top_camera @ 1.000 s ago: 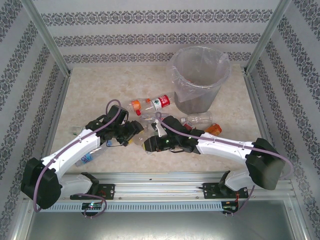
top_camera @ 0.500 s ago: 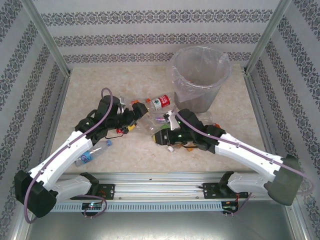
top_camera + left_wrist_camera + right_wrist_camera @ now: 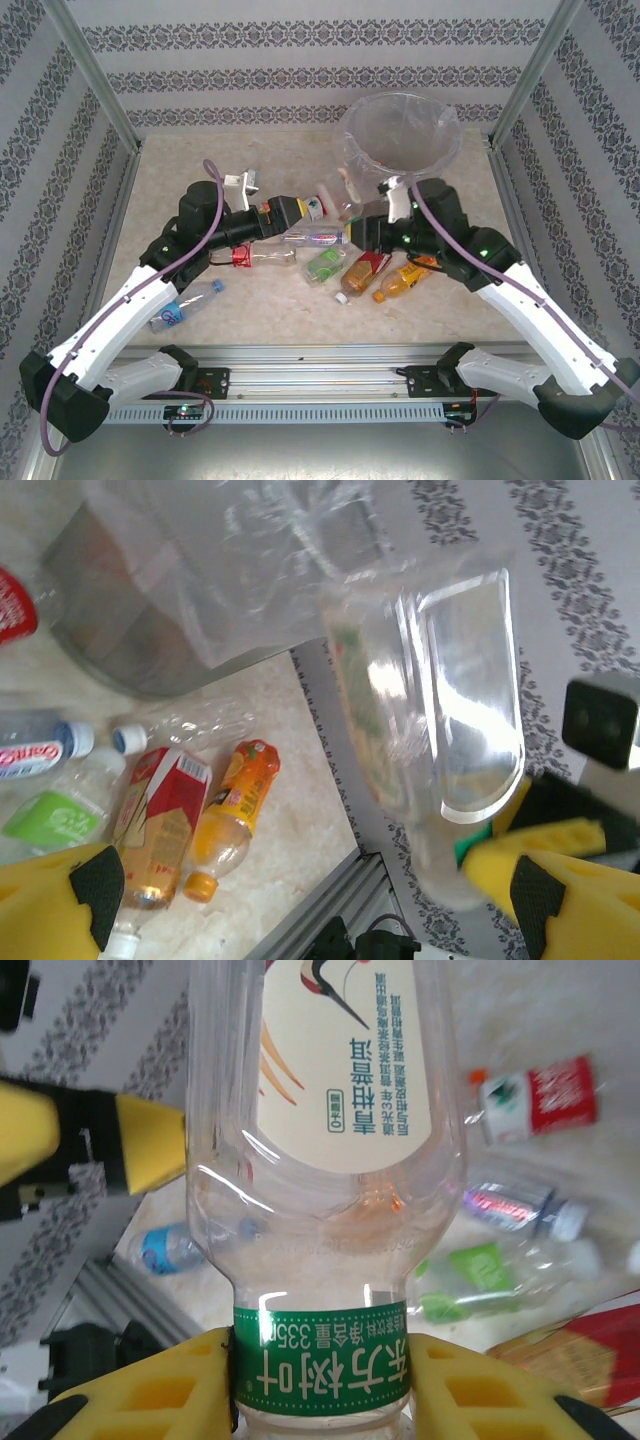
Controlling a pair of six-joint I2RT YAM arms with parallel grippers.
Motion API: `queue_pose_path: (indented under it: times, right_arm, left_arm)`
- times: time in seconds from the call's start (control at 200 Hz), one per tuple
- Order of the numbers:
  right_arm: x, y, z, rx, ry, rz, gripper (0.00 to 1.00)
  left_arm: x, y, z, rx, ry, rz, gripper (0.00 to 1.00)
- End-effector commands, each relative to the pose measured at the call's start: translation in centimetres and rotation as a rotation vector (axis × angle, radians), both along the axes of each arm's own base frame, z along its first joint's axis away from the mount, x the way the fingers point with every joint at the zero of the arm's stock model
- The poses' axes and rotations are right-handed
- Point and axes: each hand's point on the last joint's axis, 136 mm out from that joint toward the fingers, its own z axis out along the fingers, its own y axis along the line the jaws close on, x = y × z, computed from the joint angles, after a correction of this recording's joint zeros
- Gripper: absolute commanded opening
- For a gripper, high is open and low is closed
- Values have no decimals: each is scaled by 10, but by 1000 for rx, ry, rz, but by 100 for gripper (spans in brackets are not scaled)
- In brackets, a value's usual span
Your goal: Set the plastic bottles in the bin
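Plastic bottles (image 3: 326, 265) lie scattered on the table (image 3: 200, 175) beside the bin (image 3: 388, 180), so we judge most work left; our right gripper (image 3: 320, 1380) clamps one clear bottle (image 3: 325, 1210), left gripper (image 3: 310, 885) spread empty.

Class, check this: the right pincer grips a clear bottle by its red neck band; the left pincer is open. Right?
No: the neck band is green, as the right wrist view shows. The rest holds: right pincer gripping the clear bottle, left pincer open.
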Motion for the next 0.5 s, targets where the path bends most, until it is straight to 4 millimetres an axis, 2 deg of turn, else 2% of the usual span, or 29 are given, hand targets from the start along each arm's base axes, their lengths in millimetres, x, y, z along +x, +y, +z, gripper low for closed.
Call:
queue_pose_path:
  times: [0.0, 0.13, 0.235, 0.495]
  right_arm:
    - [14, -25, 14, -89, -55, -57, 36]
    - [42, -53, 32, -114, -72, -152, 36]
    - [67, -73, 37, -128, -51, -225, 36]
    - [122, -99, 34, -117, 22, -291, 36]
  left_arm:
    - [-8, -4, 52, -26, -223, -56, 100]
    - [-6, -5, 58, -1, -254, -56, 100]
    - [-9, -6, 61, 33, -278, -74, 100]
    - [-20, -3, 56, 181, -305, -88, 100]
